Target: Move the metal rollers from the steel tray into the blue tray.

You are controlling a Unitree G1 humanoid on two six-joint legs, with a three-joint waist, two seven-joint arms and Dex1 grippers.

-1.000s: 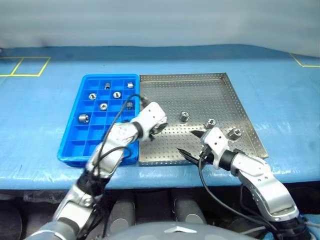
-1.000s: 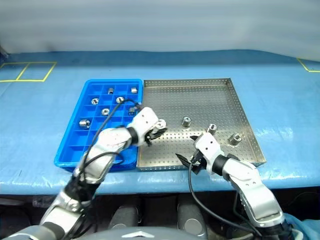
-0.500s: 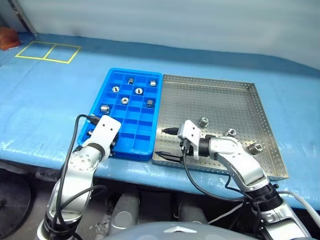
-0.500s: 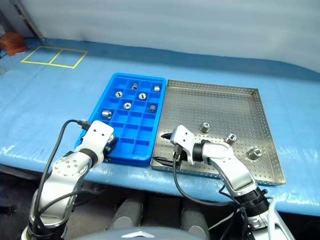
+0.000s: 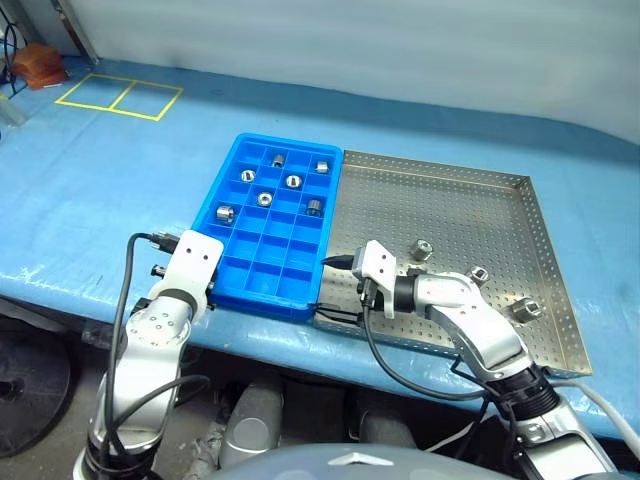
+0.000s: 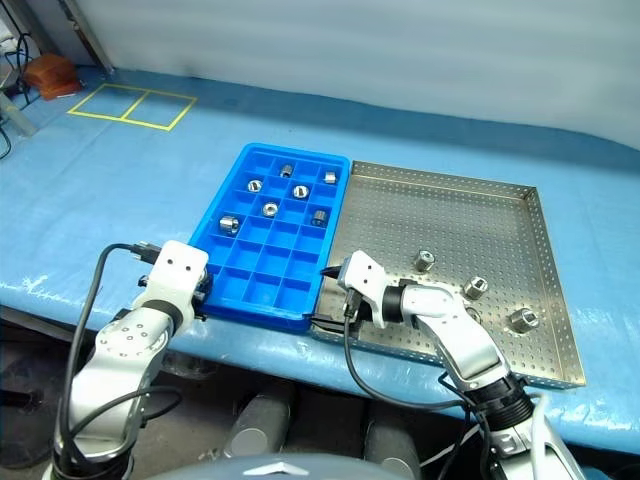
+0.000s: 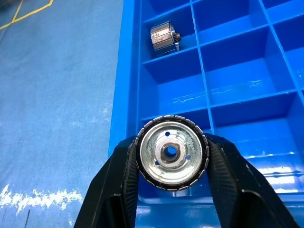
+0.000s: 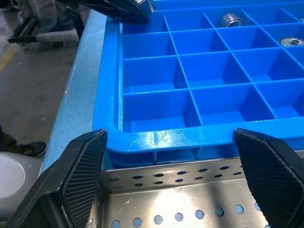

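Observation:
The blue tray [image 5: 270, 262] lies left of the steel tray [image 5: 440, 200], the two touching. Several metal rollers [image 5: 293, 181] sit in the blue tray's far compartments, and three more [image 5: 477, 274] stand on the steel tray's near right part. My left gripper [image 7: 172, 141] hangs over the blue tray's near-left corner, shut on a metal roller [image 7: 172, 153] with its flat face toward the camera. Another roller [image 7: 164, 35] rests in a compartment further along that edge. My right gripper [image 5: 328, 287] stands open and empty at the steel tray's near-left corner, fingers [image 8: 80, 166] spread toward the blue tray's rim.
Both trays rest on a blue table cover [image 5: 120, 200] close to its front edge. Yellow tape squares [image 5: 120, 95] mark the far left, with a brown object [image 5: 40, 60] beyond them. Black cables [image 5: 125, 290] loop from each wrist.
The camera has swung left. My left gripper carried its roller from the steel tray's left edge to the blue tray's near-left corner. My right gripper moved left along the steel tray's front.

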